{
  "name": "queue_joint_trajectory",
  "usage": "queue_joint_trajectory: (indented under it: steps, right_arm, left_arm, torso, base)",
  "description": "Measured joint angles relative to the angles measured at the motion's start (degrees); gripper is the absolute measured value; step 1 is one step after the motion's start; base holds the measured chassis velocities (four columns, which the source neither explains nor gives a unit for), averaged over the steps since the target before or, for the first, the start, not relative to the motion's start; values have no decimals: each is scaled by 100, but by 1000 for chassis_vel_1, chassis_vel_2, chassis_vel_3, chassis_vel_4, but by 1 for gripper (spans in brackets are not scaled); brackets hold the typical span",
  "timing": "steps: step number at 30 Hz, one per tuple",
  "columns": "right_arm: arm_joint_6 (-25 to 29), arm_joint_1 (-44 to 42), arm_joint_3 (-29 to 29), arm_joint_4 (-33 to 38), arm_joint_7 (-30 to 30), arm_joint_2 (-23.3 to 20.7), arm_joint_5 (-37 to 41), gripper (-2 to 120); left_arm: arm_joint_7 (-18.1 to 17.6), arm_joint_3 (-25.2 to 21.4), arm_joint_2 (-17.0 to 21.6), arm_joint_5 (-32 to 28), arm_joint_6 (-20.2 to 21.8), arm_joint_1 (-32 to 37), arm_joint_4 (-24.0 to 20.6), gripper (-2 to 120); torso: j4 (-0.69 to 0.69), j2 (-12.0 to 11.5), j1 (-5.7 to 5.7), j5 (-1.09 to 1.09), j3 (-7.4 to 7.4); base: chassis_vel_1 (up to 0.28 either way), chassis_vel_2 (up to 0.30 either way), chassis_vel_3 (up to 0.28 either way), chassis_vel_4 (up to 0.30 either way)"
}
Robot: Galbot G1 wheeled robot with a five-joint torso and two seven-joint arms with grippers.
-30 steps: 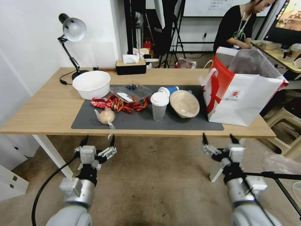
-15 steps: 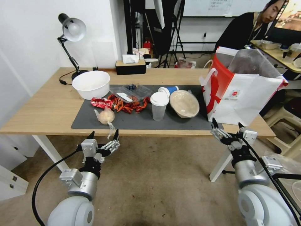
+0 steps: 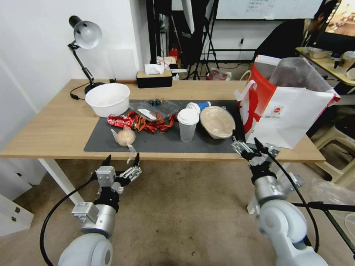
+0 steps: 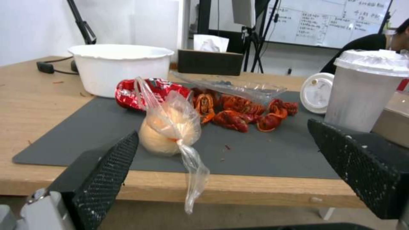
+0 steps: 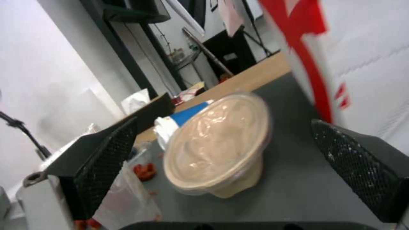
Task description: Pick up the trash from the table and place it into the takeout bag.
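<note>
My right gripper (image 3: 247, 145), jaws wide and empty, has swung in from beside the takeout bag (image 3: 288, 118) toward the beige bowl (image 3: 217, 122), so pickup looks imminent.

An office or lab workroom: a whiteboard (image 3: 259, 7) on the far wall, black tripod stands (image 3: 205, 40) beneath it, a desk lamp (image 3: 84, 40) far left, bare concrete floor (image 3: 185, 214).

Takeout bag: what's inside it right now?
The takeout bag stands upright at the table's right end, with a clear plastic liner bulging from its open top. Its white walls hide the inside, so any trash in there cannot be seen.
</note>
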Motion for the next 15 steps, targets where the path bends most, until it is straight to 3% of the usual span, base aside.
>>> queue_joint_trajectory:
  steps: [15]
  right_arm:
    - [-356,813,-311,-616,700,89,1029,100]
  left_arm:
    - [37,-69,-3,113,-193,165,-51,99]
  torso:
    - [0,0,0,0,0]
  base:
    - [0,0,0,0]
